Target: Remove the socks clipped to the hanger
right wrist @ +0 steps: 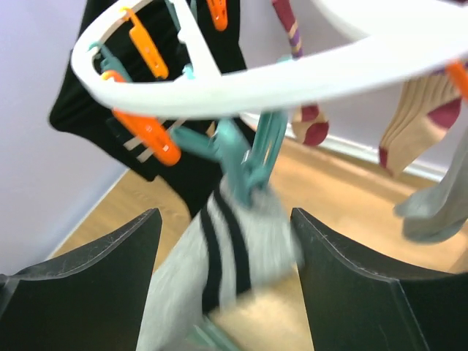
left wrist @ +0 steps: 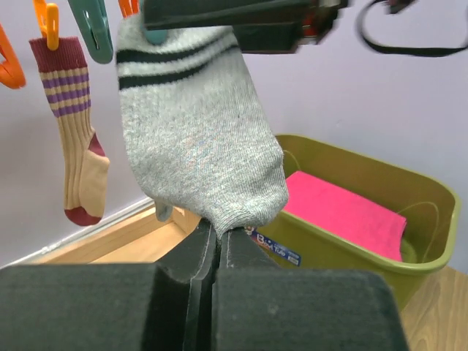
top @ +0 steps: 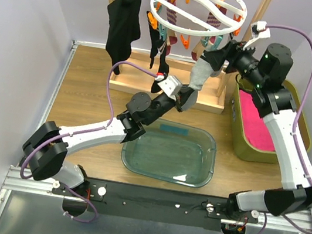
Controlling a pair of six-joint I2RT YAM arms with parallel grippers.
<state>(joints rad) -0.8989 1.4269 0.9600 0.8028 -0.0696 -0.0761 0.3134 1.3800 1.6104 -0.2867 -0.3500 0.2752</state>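
Socks hang pegged under the hanger, upper centre of the top view, seemingly none freed; left wrist view, centre, the left gripper pinches the grey sock mid-length; right wrist view, the right gripper gapes around its teal peg.

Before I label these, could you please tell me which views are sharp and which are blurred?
Top external: evenly lit and sharp, with faint glare in the clear tub. Left wrist: the grey sock shows crisp knit; the cable at top right is blurred. Right wrist: that sock's striped cuff, the teal peg and the white hanger are smeared.
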